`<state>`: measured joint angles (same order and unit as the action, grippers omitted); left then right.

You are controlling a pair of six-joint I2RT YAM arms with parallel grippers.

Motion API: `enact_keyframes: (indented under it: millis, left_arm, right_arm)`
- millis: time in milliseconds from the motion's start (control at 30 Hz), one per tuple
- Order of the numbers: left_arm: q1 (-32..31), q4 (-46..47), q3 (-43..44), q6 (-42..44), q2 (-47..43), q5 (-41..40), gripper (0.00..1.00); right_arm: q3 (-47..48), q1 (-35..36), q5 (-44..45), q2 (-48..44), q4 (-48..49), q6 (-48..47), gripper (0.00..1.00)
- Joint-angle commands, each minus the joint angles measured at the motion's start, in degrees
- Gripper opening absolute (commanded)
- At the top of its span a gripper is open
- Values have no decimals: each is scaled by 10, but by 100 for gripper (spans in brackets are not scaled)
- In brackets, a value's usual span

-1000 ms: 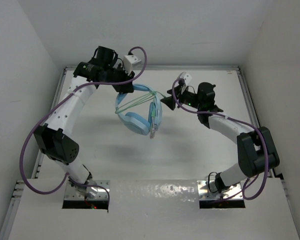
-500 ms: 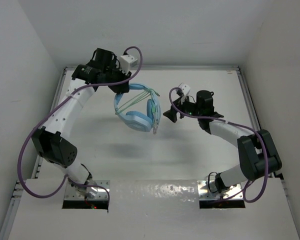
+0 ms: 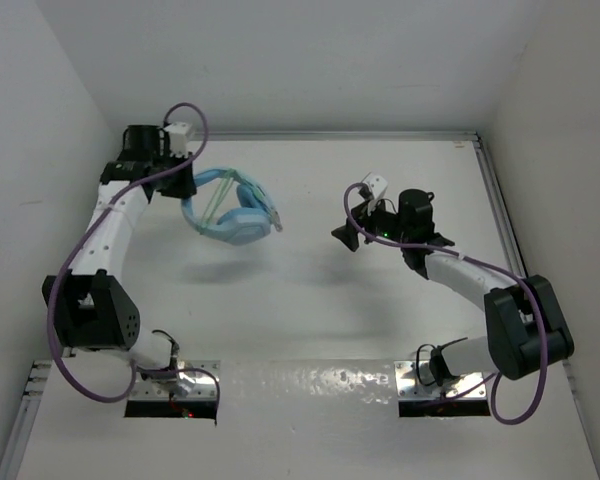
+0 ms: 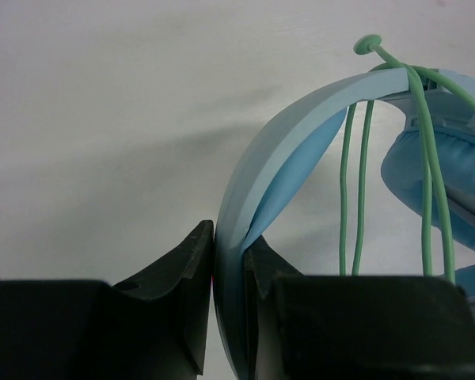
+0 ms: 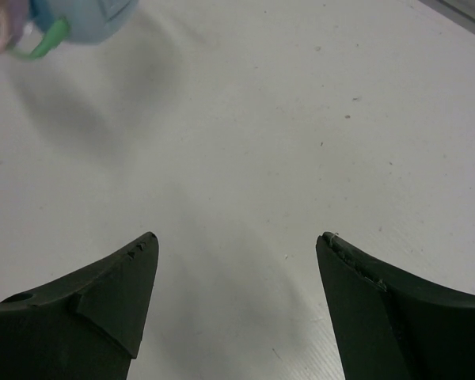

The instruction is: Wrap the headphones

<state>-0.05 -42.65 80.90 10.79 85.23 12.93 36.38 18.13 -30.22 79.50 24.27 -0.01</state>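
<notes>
Headphones (image 3: 230, 210) in light blue hang from the left gripper (image 3: 183, 188), out over a white table (image 3: 310, 300) that fills the floor of a plain white booth — bare walls (image 3: 310, 60) on three sides, a thin metal rail (image 3: 380, 134) along the table edge beyond the headphones. The right gripper (image 3: 342, 237) sits well apart from the headphones, to their right, with bare table between. Purple cables (image 3: 65, 270) loop along both arms, and two metal mounting plates (image 3: 172, 385) hold the bases at the near edge.

The overhead view gives the layout but not the grip. The left wrist view does: the left gripper's (image 4: 228, 237) two black fingers (image 4: 186, 269) are pinched narrow on the headband (image 4: 285, 142), one on each face of the band. The band's grey shadow (image 4: 158, 150) lies on the table behind it. Pale green cable (image 4: 356, 182) runs in several strands across the arch, just beside a padded earcup (image 4: 427, 174), and a small round green end (image 4: 370, 45) sticks out above the top of the band.

The right wrist view shows the right gripper's (image 5: 236, 241) fingers spread wide with only table between them — a blurred corner of the headphones (image 5: 87, 14) and a loop of green cable (image 5: 43, 43) sit at the upper left of that view, clear of the fingers.
</notes>
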Motion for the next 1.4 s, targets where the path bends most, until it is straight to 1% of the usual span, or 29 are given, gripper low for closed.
enact_keyframes:
  millis: [0,100,233,300,433,533,667,800,933,1067,1233,1300,1333,1367]
  left_arm:
    - [85,91,-27,-58,-54,46,0]
    - [124,123,-62,-50,-77,44,0]
    - [170,172,-101,-36,-88,37,0]
    - [187,182,-113,-23,-88,43,0]
    - [232,195,-113,6,-76,59,0]
    - [240,195,-97,35,-57,61,0]
    - [240,208,-66,10,-10,81,0]
    - [240,254,-27,-34,43,90,0]
    - [239,291,18,-64,100,102,0]
    - [238,355,39,-94,169,107,0]
    - [237,378,97,-103,254,106,0]
    - [237,398,123,-124,293,106,0]
    - [237,404,133,-133,317,107,0]
    - [237,413,152,-146,330,111,0]
  right_arm:
    - [-1,-3,-15,-22,25,2,80]
    - [-2,-3,-25,-22,35,24,80]
    - [-2,-3,-27,-22,51,33,80]
    - [1,-3,-27,-22,51,38,80]
    - [7,-2,-28,-22,53,47,80]
    - [11,-2,-27,-23,56,56,80]
    - [14,1,-24,-27,55,63,80]
    - [21,2,-18,-37,30,54,80]
    - [27,7,-5,-51,-17,29,80]
    - [27,9,12,-54,-48,17,80]
    - [49,20,40,-51,-87,12,80]
    - [62,30,51,-49,-106,5,80]
    - [68,34,63,-48,-127,-17,80]
    - [76,40,67,-44,-146,-20,80]
